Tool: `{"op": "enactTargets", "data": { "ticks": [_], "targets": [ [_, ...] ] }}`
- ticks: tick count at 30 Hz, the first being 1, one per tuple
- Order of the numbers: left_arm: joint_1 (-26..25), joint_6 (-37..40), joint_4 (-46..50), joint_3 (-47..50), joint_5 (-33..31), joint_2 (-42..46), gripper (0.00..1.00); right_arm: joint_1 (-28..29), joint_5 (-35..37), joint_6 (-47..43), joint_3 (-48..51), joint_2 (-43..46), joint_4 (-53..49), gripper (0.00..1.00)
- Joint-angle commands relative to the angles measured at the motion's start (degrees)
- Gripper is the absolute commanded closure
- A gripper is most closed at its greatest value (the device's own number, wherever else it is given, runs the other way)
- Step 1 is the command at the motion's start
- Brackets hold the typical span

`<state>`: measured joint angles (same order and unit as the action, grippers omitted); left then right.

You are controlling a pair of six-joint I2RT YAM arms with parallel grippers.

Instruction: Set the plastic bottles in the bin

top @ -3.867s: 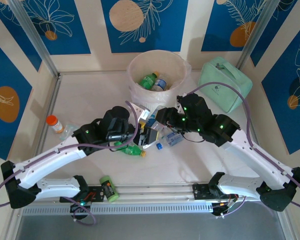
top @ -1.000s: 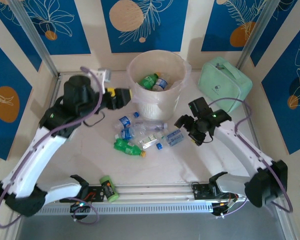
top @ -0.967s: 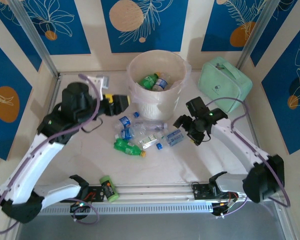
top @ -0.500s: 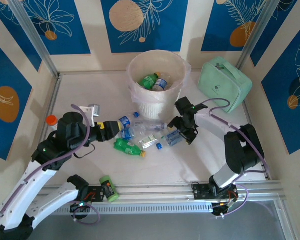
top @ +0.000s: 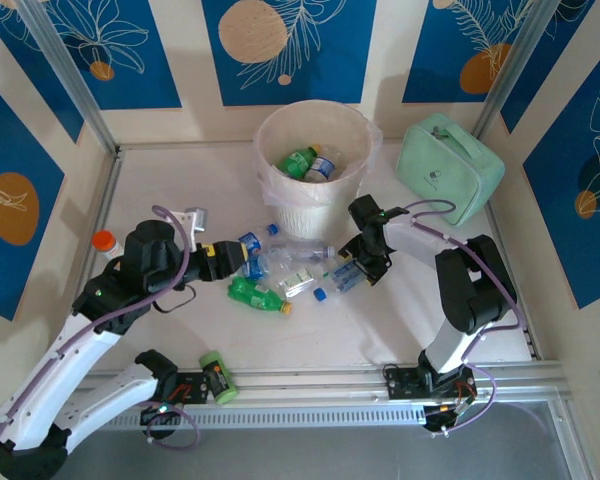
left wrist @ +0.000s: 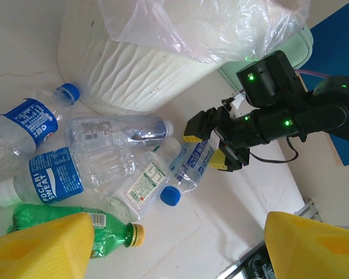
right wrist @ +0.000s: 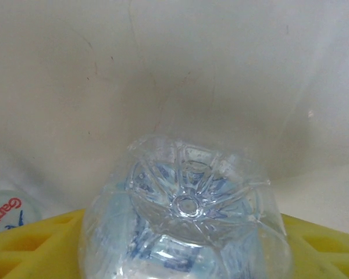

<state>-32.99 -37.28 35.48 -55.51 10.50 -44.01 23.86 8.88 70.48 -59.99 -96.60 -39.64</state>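
Several plastic bottles (top: 280, 268) lie in a heap in front of the bin (top: 313, 205), a cream wastebasket with a bag liner and bottles inside. My left gripper (top: 230, 262) hangs open over the heap's left side. The left wrist view has its yellow fingers (left wrist: 41, 250) wide apart with nothing between them, and a green bottle (left wrist: 107, 232) lies by the left one. My right gripper (top: 365, 262) is closing on a clear blue-labelled bottle (top: 345, 275). That bottle's base (right wrist: 186, 209) sits between the yellow pads (right wrist: 35, 241).
A mint-green zippered case (top: 450, 165) lies right of the bin. A small orange-capped jar (top: 104, 243) stands at the left. A short green can (top: 215, 375) rests by the front rail. The bin's ribbed wall (left wrist: 139, 70) rises just behind the heap.
My left arm swung left from beside the bin to the heap's left side, still open. My right gripper came down onto the clear bottle and its jaws narrowed around it.
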Motion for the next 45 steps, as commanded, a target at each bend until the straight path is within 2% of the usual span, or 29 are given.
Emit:
{"op": "enactTargets", "data": {
  "ticks": [1,7,12,20,26,32,40,45],
  "targets": [
    [0.51,-0.64,-1.45,0.66,0.95,0.08,0.23,-0.39,1.46,-0.14,0.81,0.40,-1.49,0.33],
    [0.50,-1.29,-2.09,-0.02,1.34,-0.90,0.23,0.13,3.20,-1.86,1.01,4.19,-3.33,0.45],
    [0.54,-1.44,-2.56,-1.01,1.95,-1.52,0.23,1.31,4.16,-4.08,2.35,10.73,-4.75,0.47],
    [0.51,-4.29,-7.31,-1.14,6.68,-2.87,0.23,4.42,2.87,-7.17,8.47,31.88,-0.70,0.49],
    [0.07,-11.47,-21.68,2.06,16.19,-4.33,0.24,4.33,-5.09,-8.99,10.96,46.73,8.50,0.50],
    [-2.34,-18.07,-34.66,5.11,20.03,-5.52,0.21,4.25,-11.12,-9.10,7.48,50.27,14.95,0.51],
    [-6.19,-19.56,-39.78,4.23,22.26,-9.39,0.16,4.77,-16.29,-6.42,4.73,49.56,22.35,0.52],
    [-7.74,-22.33,-44.93,4.92,23.22,-12.81,0.16,6.42,-16.46,-5.66,4.35,49.97,24.74,0.52]
  ]
}}
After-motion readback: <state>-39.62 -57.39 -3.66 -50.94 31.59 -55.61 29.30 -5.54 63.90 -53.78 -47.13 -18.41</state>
